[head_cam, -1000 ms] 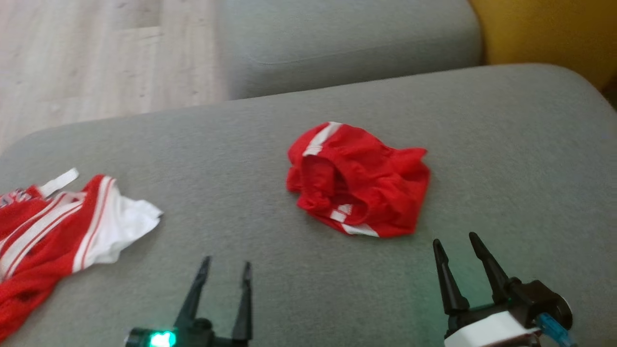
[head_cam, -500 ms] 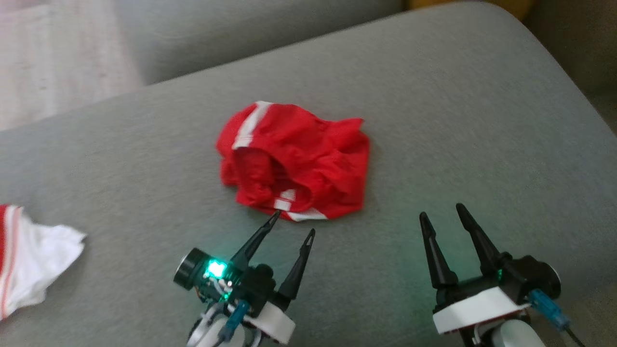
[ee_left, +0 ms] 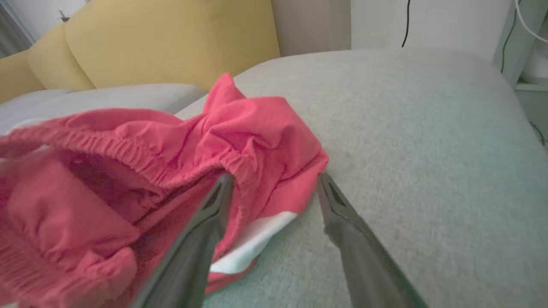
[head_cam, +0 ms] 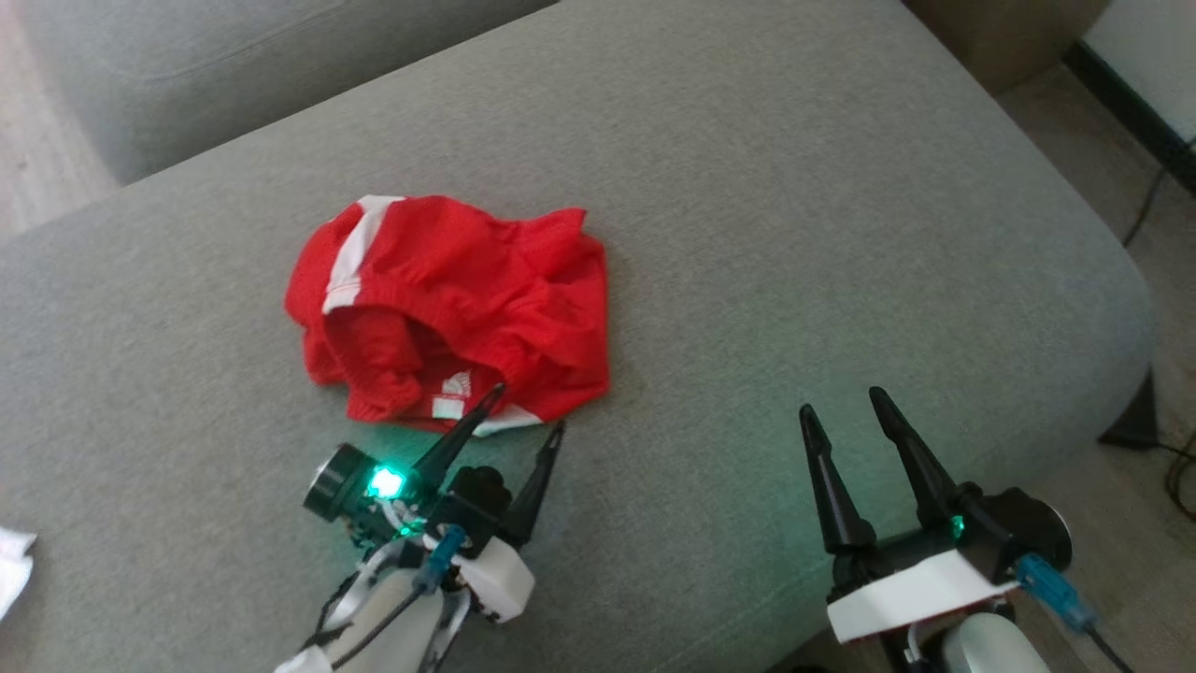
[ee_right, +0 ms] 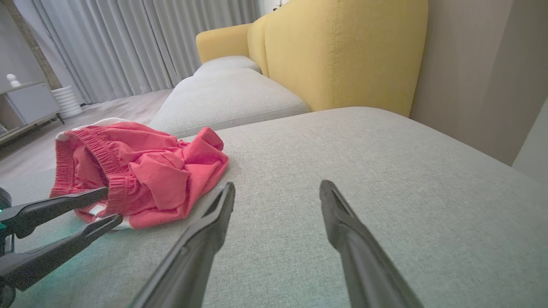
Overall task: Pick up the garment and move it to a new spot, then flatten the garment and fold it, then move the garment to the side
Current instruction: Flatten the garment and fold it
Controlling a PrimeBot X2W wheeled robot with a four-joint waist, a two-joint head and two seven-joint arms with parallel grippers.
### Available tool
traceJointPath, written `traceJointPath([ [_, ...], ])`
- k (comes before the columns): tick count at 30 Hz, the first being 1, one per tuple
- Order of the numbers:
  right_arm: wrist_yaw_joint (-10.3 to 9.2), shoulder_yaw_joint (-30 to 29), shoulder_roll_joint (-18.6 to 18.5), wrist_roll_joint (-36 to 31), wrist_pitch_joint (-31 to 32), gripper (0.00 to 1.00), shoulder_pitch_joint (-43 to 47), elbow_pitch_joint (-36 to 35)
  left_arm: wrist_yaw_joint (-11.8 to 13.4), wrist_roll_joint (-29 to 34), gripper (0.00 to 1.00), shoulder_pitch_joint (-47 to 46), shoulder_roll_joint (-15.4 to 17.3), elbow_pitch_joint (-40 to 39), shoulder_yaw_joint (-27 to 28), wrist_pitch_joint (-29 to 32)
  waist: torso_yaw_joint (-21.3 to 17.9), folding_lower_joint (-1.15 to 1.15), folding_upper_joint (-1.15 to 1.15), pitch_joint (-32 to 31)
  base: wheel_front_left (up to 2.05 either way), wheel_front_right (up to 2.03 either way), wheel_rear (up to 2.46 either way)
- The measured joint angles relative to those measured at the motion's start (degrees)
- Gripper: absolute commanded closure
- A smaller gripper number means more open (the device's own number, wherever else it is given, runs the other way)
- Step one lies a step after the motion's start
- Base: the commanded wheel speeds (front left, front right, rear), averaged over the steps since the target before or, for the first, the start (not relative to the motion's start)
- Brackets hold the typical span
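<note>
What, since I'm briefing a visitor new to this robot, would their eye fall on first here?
First, the crumpled red garment with white stripes, bunched on the grey sofa cushion left of middle in the head view. Next, the left gripper, open, its fingers either side of the garment's near edge, while the right gripper hangs open over bare cushion to the right.

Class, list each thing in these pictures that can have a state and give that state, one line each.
Red garment with elastic waistband and white stripes: crumpled, lying unheld on the grey fabric cushion.
Left gripper: open, fingers either side of the garment's near edge.
Right gripper: open, empty, apart from the garment.
</note>
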Motion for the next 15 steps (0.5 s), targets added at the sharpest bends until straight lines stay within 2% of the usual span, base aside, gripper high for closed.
traceJointPath([
  [4, 0.0, 0.26, -0.01, 0.09, 0.0, 0.0, -0.06, 0.0, 1.3, -0.52, 0.0, -1.57, 0.1, 3.47, 0.2, 0.0, -1.19, 0.0, 0.0, -0.17, 0.0, 0.0, 0.0],
  [5, 0.0, 0.31, -0.01, 0.31, 0.0, 0.0, -0.07, 0.0, 1.27, -0.91, 0.15, -2.33, 0.09, 3.89, 0.22, 0.01, -1.41, 0.0, 0.0, -0.17, 0.0, 0.0, 0.0],
  [6, 0.0, 0.34, -0.01, 0.4, 0.0, 0.0, -0.07, 0.0, 1.25, -1.21, 0.65, -3.12, 0.07, 3.88, 0.22, 0.01, -1.61, 0.0, 0.0, -0.17, 0.0, 0.0, 0.0],
  [7, 0.0, 0.35, -0.01, 0.42, 0.0, 0.0, -0.07, 0.0, 1.09, -1.52, 1.0, -3.88, 0.08, 3.65, 0.21, 0.01, -1.79, 0.0, 0.0, -0.18, 0.0, 0.0, 0.0],
  [15, 0.0, -0.2, 0.0, 0.42, 0.0, 0.0, -0.06, 0.01, -4.37, -4.83, 1.0, -7.0, -0.56, -2.74, -1.31, 0.01, -2.04, 0.0, 0.0, -1.32, 0.0, 0.0, 0.0],
])
